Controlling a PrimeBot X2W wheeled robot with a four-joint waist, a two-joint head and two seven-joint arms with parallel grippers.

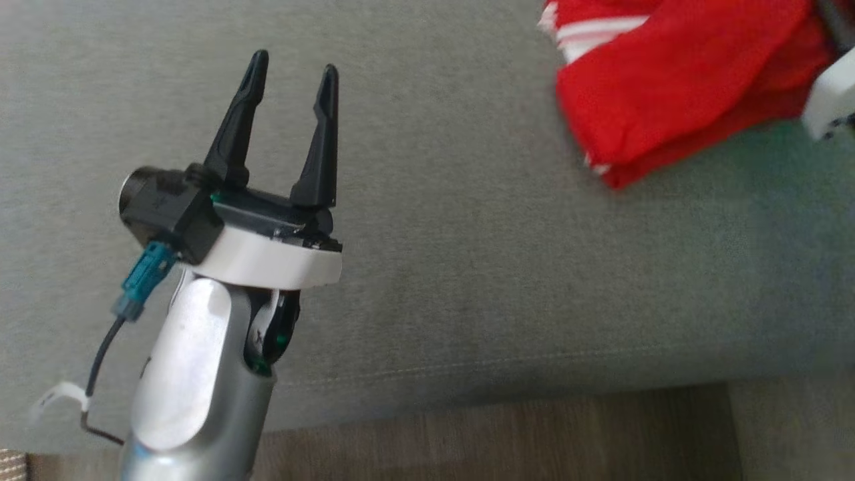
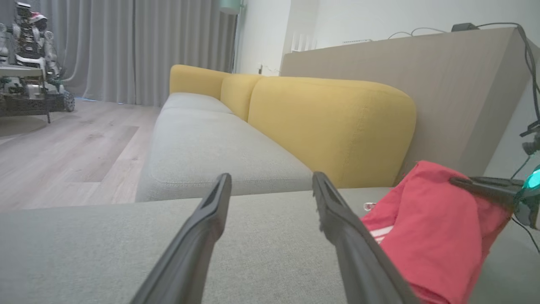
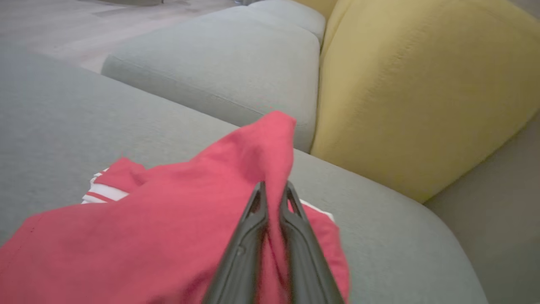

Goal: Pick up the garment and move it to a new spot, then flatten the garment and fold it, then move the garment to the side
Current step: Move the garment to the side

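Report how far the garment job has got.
Done: right tool shut on a fold of the red garment. In hand: moving the folded garment to the side, part resting on the grey sofa cushion. Left: finishing the move aside, letting go; left tool is open and empty.

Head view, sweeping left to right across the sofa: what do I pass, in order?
left gripper with jaws open → red garment → right arm's white wrist at the right edge
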